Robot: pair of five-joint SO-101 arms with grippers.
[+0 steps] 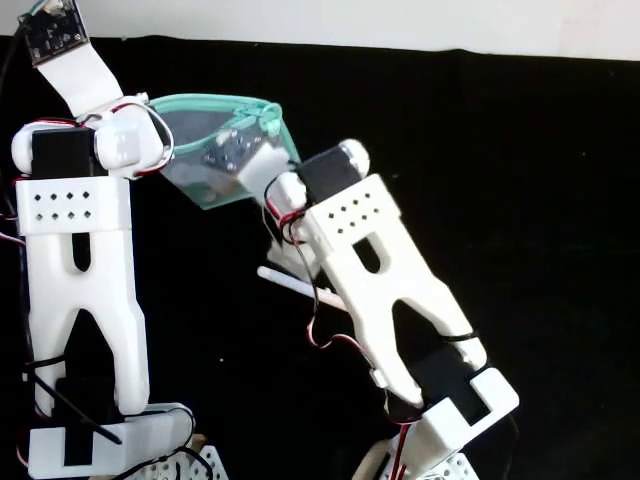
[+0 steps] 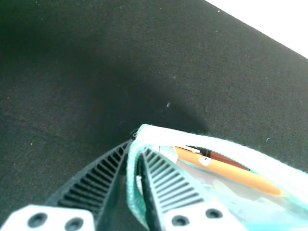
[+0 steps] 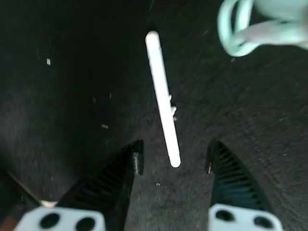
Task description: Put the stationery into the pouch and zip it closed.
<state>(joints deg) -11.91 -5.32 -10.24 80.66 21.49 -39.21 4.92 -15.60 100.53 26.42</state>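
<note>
A teal see-through pouch (image 1: pixel 205 120) is held up off the black table at the back. My left gripper (image 2: pixel 136 147) is shut on the pouch's (image 2: pixel 250 156) rim at one end. An orange pen (image 2: pixel 226 173) and a dark red pen (image 2: pixel 227 161) lie inside. A white pen (image 3: pixel 161 91) lies flat on the table. My right gripper (image 3: pixel 174 156) is open just above it, with the pen's near end between the fingertips and not touched. In the high view the white pen (image 1: pixel 288 283) pokes out from under the right arm (image 1: pixel 360 250).
The pouch's teal loop (image 3: pixel 231 33) hangs close beyond the white pen's far end. Black cloth (image 1: pixel 540 200) covers the table, with open room to the right. A white wall edge (image 1: pixel 400 25) runs along the back. Both arms' bases stand at the front edge.
</note>
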